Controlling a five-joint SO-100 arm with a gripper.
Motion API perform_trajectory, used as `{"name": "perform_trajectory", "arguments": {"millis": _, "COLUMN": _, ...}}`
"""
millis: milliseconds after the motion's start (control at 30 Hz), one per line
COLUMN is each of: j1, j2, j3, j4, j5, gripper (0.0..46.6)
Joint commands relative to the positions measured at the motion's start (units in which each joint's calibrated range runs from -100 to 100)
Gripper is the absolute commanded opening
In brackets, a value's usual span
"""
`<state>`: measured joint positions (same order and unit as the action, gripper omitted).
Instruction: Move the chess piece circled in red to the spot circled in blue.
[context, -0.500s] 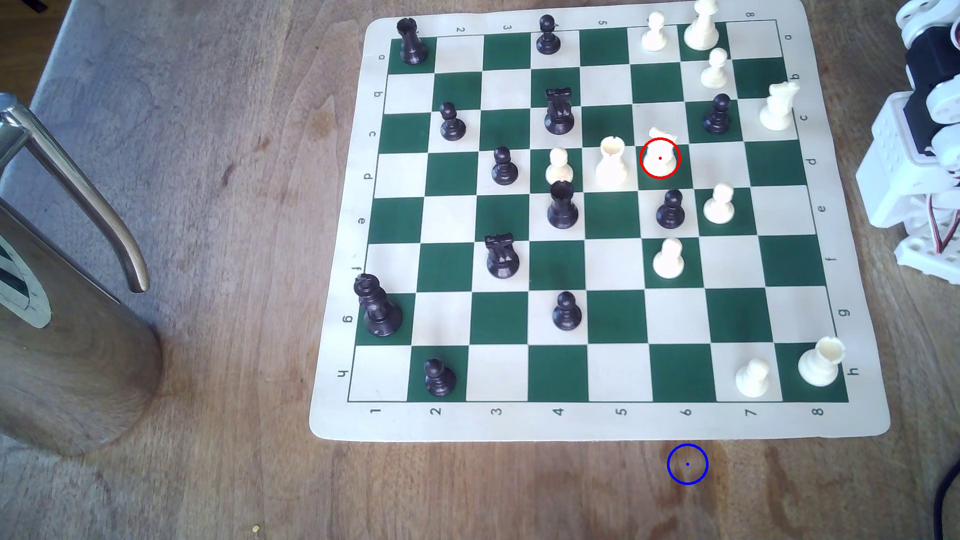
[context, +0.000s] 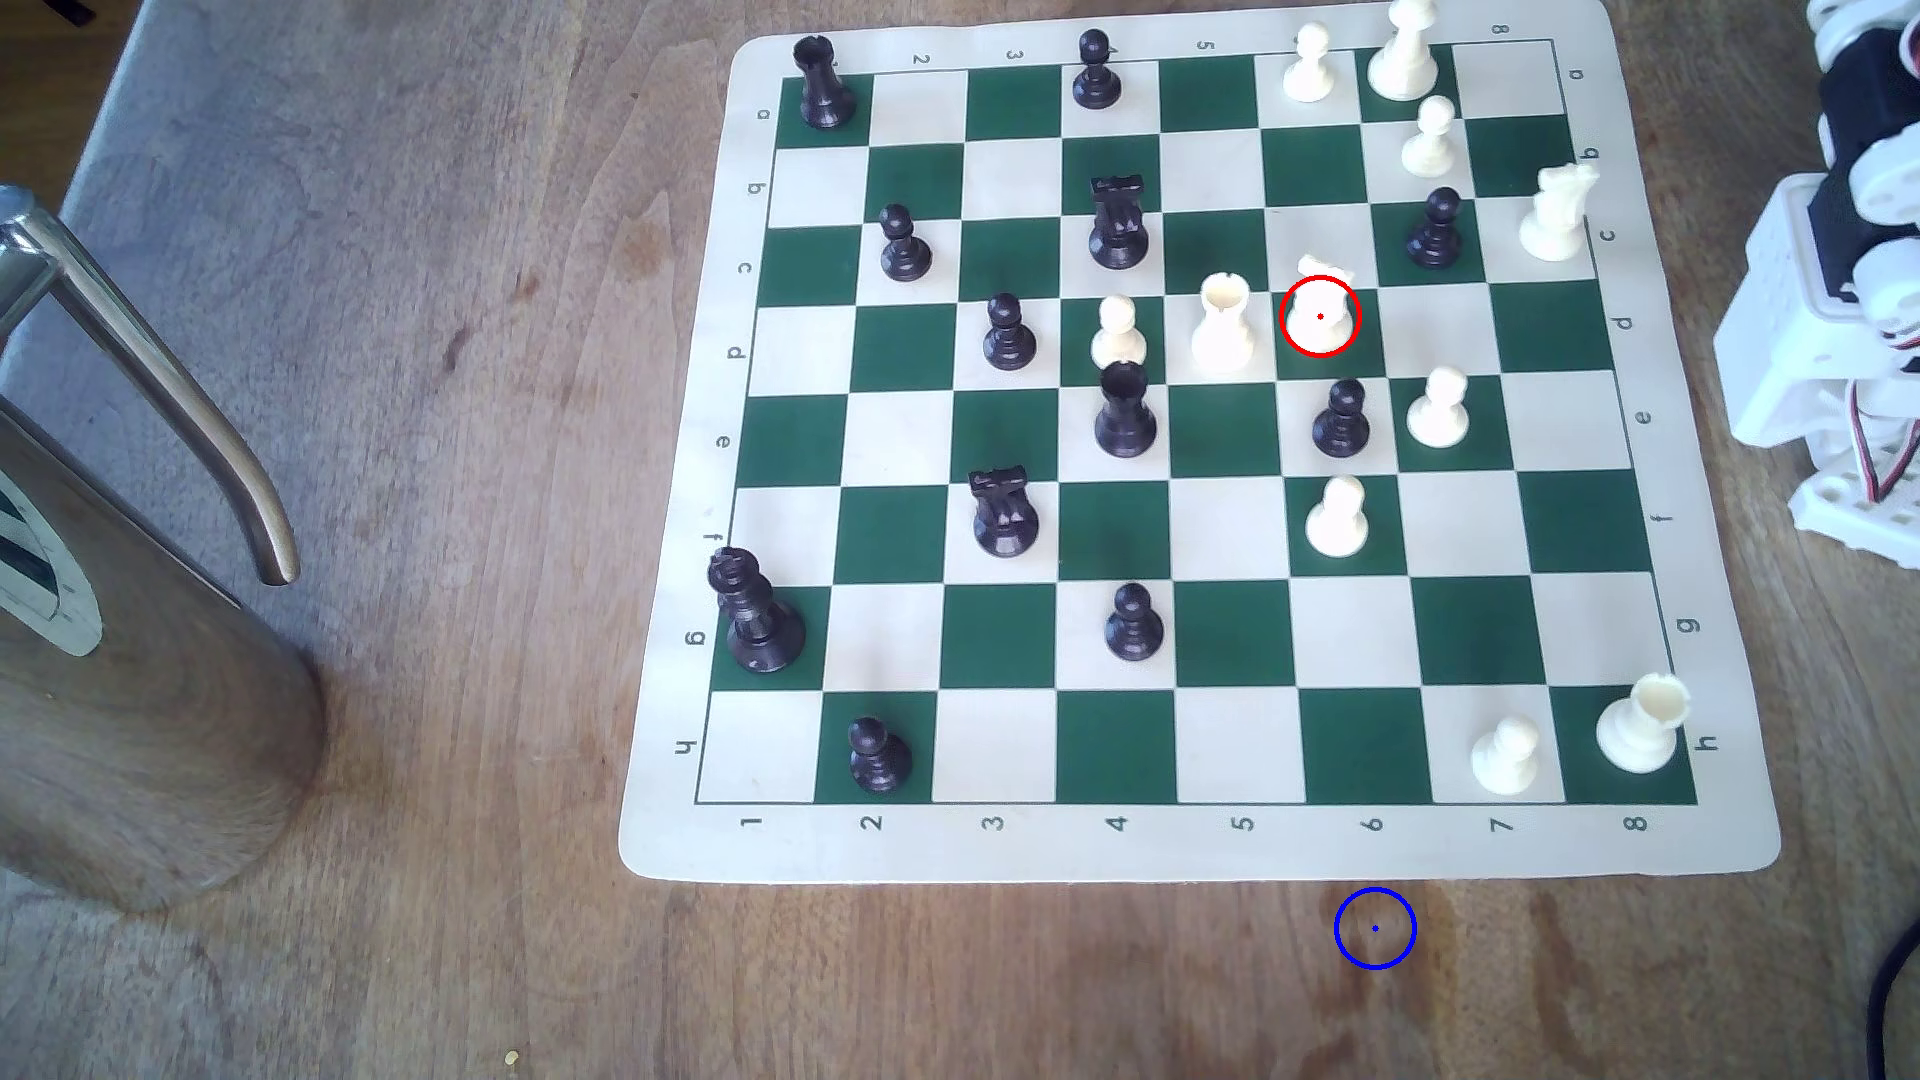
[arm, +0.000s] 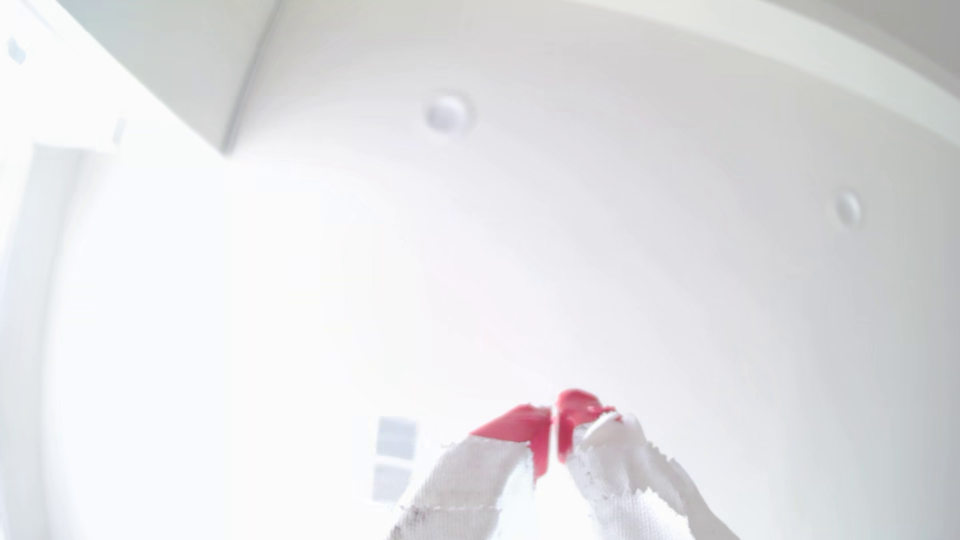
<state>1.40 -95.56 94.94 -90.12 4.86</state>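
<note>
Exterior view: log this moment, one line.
knight: on board, untouched | spot: bare | gripper: shut, empty, aimed at ceiling

Cream knight on the board (red-ringed), blue ring on bare wood, well apart

The counter is brown wood with visible grain, matt, stained in darker patches. The chess mat looks like a thin, flexible cream sheet printed with green squares, its finish dull. The cream knight is smooth plastic with a slight sheen, as is the cream rook beside it; the dark pawn is glossy. At the exterior view's left a metal handle shines, brushed and smooth. The arm is white matt plastic. The hand has fingers wrapped in white woven cloth with frayed edges, tipped in smooth red.
</note>
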Motion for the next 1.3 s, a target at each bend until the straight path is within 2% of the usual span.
{"name": "perform_trajectory", "arguments": {"millis": 0, "j1": 1.30, "j2": -0.28, "j3": -10.71, "j4": 16.49, "j5": 0.20, "gripper": 0.1}}
{"name": "perform_trajectory", "arguments": {"millis": 133, "j1": 3.49, "j2": -0.28, "j3": -18.15, "j4": 29.76, "j5": 0.20, "gripper": 0.1}}
{"name": "perform_trajectory", "arguments": {"millis": 333, "j1": 4.27, "j2": -0.28, "j3": -19.15, "j4": 41.31, "j5": 0.20, "gripper": 0.1}}
{"name": "perform_trajectory", "arguments": {"millis": 467, "j1": 5.99, "j2": -0.28, "j3": -23.23, "j4": 55.23, "j5": 0.00, "gripper": 0.1}}
{"name": "perform_trajectory", "arguments": {"millis": 533, "j1": 8.81, "j2": -0.20, "j3": -28.21, "j4": 71.45, "j5": -0.05, "gripper": 0.1}}
{"name": "perform_trajectory", "arguments": {"millis": 700, "j1": 11.70, "j2": -0.20, "j3": -32.02, "j4": 85.21, "j5": -0.34, "gripper": 0.1}}
{"name": "perform_trajectory", "arguments": {"millis": 733, "j1": 11.70, "j2": -0.20, "j3": -32.47, "j4": 87.91, "j5": -1.27, "gripper": 0.1}}
{"name": "perform_trajectory", "arguments": {"millis": 867, "j1": 12.48, "j2": -0.11, "j3": -36.92, "j4": 107.24, "j5": -2.30, "gripper": 0.1}}
{"name": "perform_trajectory", "arguments": {"millis": 900, "j1": 13.03, "j2": -0.11, "j3": -38.28, "j4": 111.33, "j5": -4.10, "gripper": 0.1}}
{"name": "perform_trajectory", "arguments": {"millis": 933, "j1": 14.05, "j2": -0.11, "j3": -41.00, "j4": 119.11, "j5": -8.35, "gripper": 0.1}}
{"name": "perform_trajectory", "arguments": {"millis": 1067, "j1": 17.10, "j2": -0.20, "j3": -42.54, "j4": 133.53, "j5": -8.35, "gripper": 0.2}}
{"name": "perform_trajectory", "arguments": {"millis": 1100, "j1": 17.96, "j2": 0.23, "j3": -43.72, "j4": 142.70, "j5": -8.35, "gripper": 0.2}}
{"name": "perform_trajectory", "arguments": {"millis": 1267, "j1": 19.29, "j2": 1.33, "j3": -44.62, "j4": 158.18, "j5": -9.04, "gripper": 0.3}}
